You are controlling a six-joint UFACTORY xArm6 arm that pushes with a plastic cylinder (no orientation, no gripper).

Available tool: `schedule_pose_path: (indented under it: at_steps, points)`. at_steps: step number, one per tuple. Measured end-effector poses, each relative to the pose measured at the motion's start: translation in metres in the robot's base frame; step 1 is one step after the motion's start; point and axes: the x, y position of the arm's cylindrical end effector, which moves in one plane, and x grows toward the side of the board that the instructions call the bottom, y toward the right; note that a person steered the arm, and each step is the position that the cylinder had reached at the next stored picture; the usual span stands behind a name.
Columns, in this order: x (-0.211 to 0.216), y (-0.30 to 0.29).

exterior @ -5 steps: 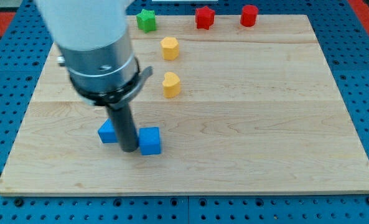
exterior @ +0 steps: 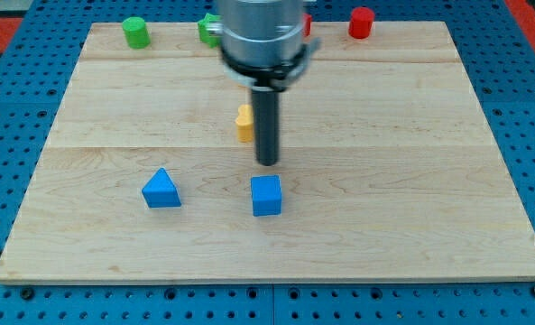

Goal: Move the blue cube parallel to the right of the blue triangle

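Observation:
The blue cube (exterior: 266, 196) sits on the wooden board (exterior: 411, 181) near the view's bottom centre. The blue triangle (exterior: 161, 189) lies to its left, at about the same height in the view, with a wide gap between them. My tip (exterior: 267, 163) is just above the blue cube in the view, a short gap away and not touching it. The rod rises from there toward the view's top.
A yellow block (exterior: 243, 124) sits just left of the rod, partly hidden by it. A green cylinder (exterior: 136, 32), a green block (exterior: 208, 30) and a red cylinder (exterior: 362, 22) stand along the board's top edge. Another red block is mostly hidden behind the arm.
The blue cube has moved to the right, away from the blue triangle. My tip has left the gap between the two blue blocks and moved up and right, above the cube.

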Motion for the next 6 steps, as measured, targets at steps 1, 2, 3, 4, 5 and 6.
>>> schedule_pose_path:
  at_steps: [1,2,3,4,5,6]
  points:
    - [0.033,0.031]
    - [0.064,0.024]
    - [0.063,-0.001]
    - [0.059,-0.013]
    - [0.023,-0.004]
    - [0.01,-0.035]
